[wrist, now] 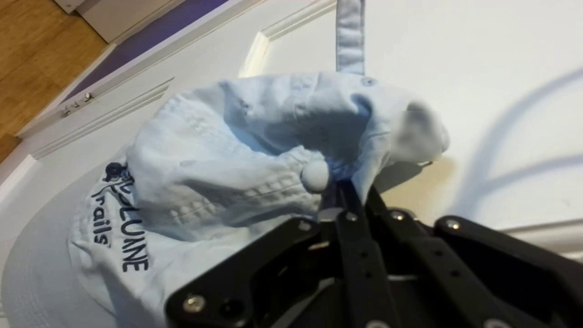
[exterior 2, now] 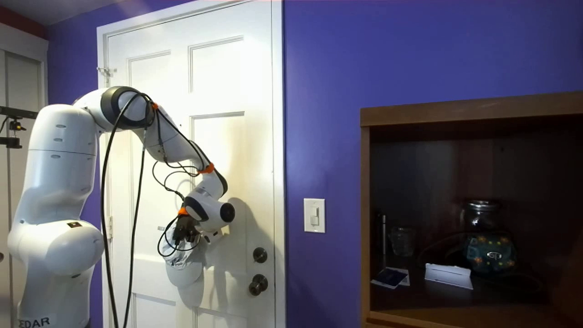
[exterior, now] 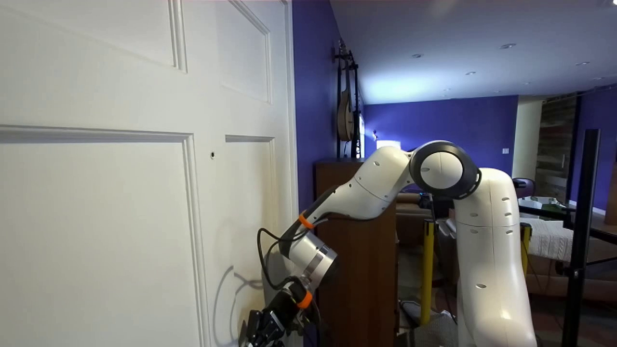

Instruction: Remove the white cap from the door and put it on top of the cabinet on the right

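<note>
The white cap [wrist: 196, 196] is pale, crumpled fabric with a button, a grey brim and dark lettering. It hangs against the white door [wrist: 501, 41], its strap running up out of the wrist view. In an exterior view the cap [exterior 2: 182, 272] is partly behind my gripper [exterior 2: 186, 234]. My gripper [wrist: 357, 196] is shut on a fold of the cap near the button. In an exterior view my gripper [exterior: 260, 330] is at the bottom edge and the cap is out of view. The brown cabinet [exterior: 356, 274] stands right of the door [exterior 2: 218, 155]; it also shows here [exterior 2: 469, 108].
Door knobs [exterior 2: 258, 284] and a light switch [exterior 2: 314, 215] lie between the gripper and the cabinet. A jar [exterior 2: 480, 216] and a patterned bag [exterior 2: 489, 253] sit inside the cabinet. Guitars [exterior: 345, 115] hang on the wall above it. A black post [exterior: 581, 241] stands behind the arm.
</note>
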